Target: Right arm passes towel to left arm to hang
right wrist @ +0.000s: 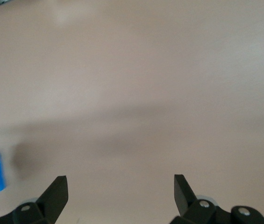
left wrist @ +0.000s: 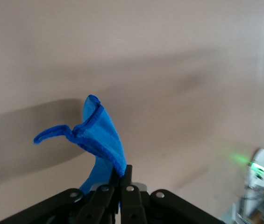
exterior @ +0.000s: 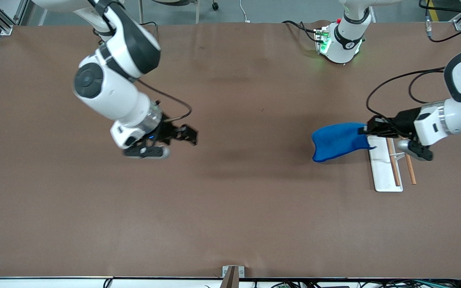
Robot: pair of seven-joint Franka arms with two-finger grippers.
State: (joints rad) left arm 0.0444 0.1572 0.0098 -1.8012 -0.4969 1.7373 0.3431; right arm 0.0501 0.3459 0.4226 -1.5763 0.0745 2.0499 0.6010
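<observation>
**Left hand has the towel, rack is below**

The left hand (exterior: 364, 130) is squeezed shut on one edge of the blue towel (exterior: 336, 142). The towel hangs in the air over the brown desk (exterior: 230, 208), toward the left arm's end. Seen from the front camera, most of the cloth sticks out at 9 o'clock from the hand. Just beside it, at 3 o'clock from the towel, is the white rack tray (exterior: 382, 172) with two thin wooden bars (exterior: 394, 164) over it. The right hand (exterior: 188, 134) moves fast over bare desk toward the right arm's end, with its fingers spread wide apart and nothing in them.

What could go wrong: the left hand only pinches a small bit of the cloth, so a fast swing could make the towel slip out. The loose end droops low. It might drag on the desk or catch on the tray edge. It might fold up and miss the bars. The hand is high over the rack, but on the way down it could bump the bars and knock the rack away.

Room to move: the middle of the desk is wide and bare, and the two arms are well apart. The rack sits near the desk's edge at the left arm's end, so there is little room there.
</observation>
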